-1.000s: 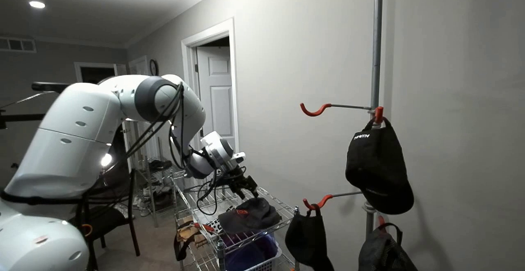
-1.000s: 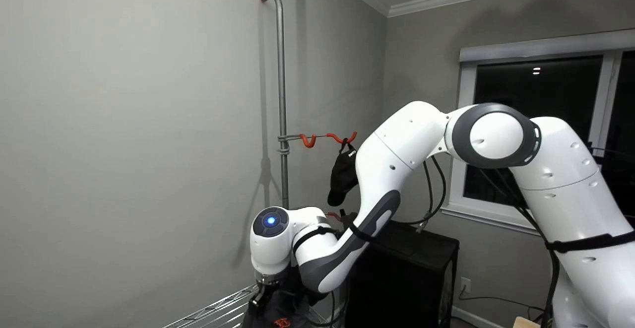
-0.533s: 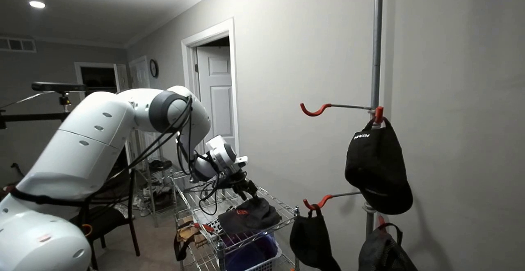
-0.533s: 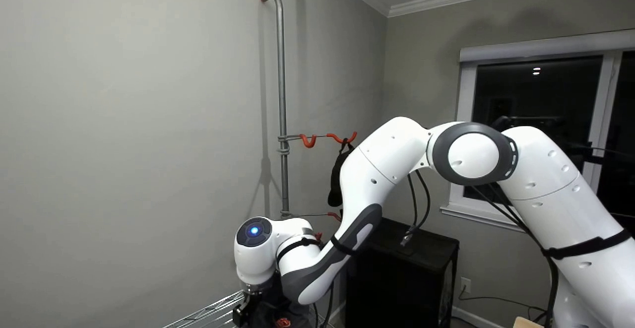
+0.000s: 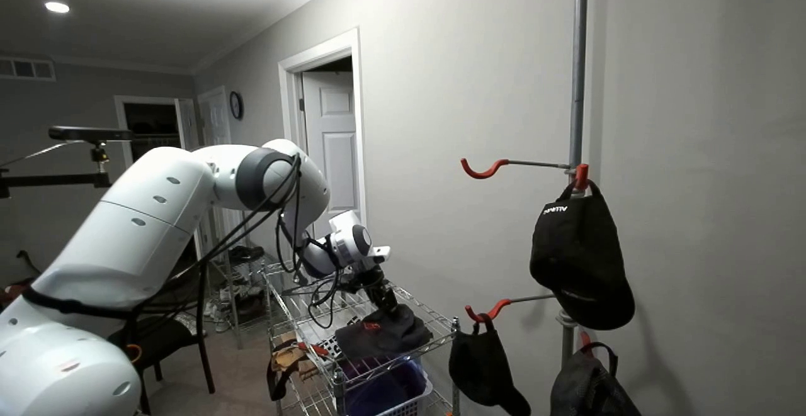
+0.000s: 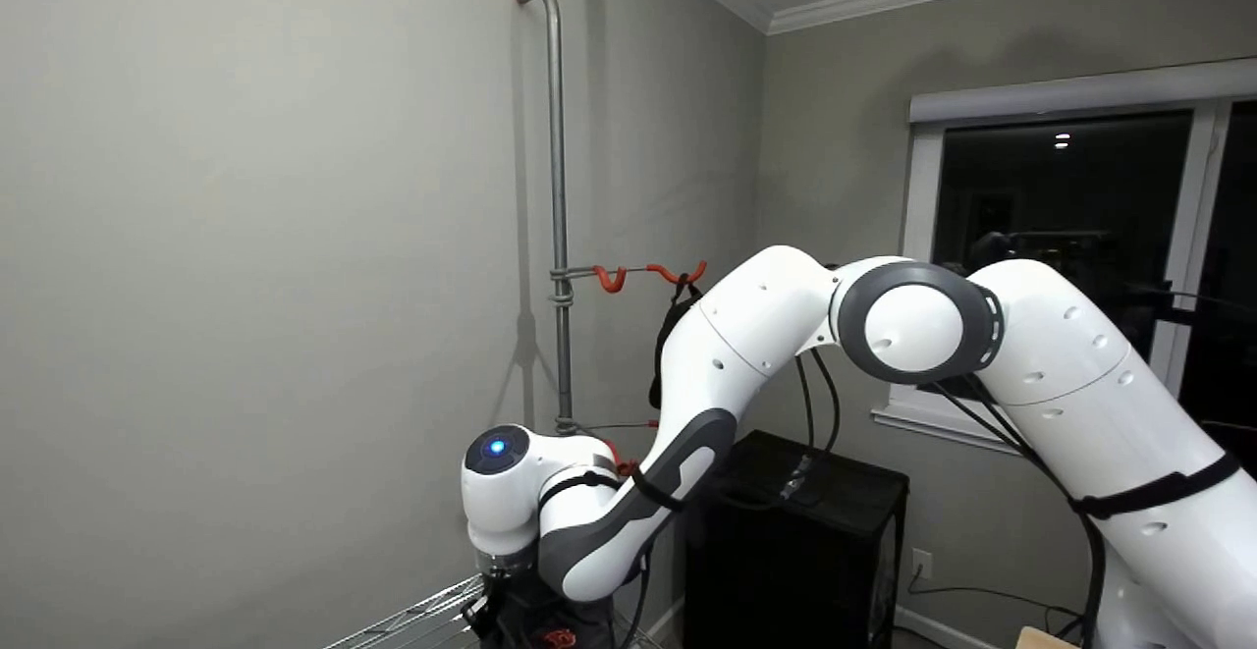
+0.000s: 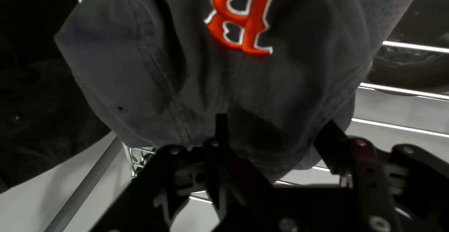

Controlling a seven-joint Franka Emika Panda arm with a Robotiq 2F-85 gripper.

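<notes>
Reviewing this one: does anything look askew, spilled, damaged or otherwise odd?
No spill or damage shows. Mildly odd: the dark gray cap lies rumpled on the wire shelf, creased, the gripper right at it, whereas in an exterior view a black cap hangs from a red hook. That may be ordinary for soft cloth.

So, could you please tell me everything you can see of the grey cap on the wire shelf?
The dark grey cap looks like soft cloth, with seams, small eyelets and a red letter B edged in white on its crown. It lies creased on the wire shelf. The gripper, jaws apart, is right at it, one finger overlapping the crown in the wrist view; whether it touches I cannot tell.
</notes>
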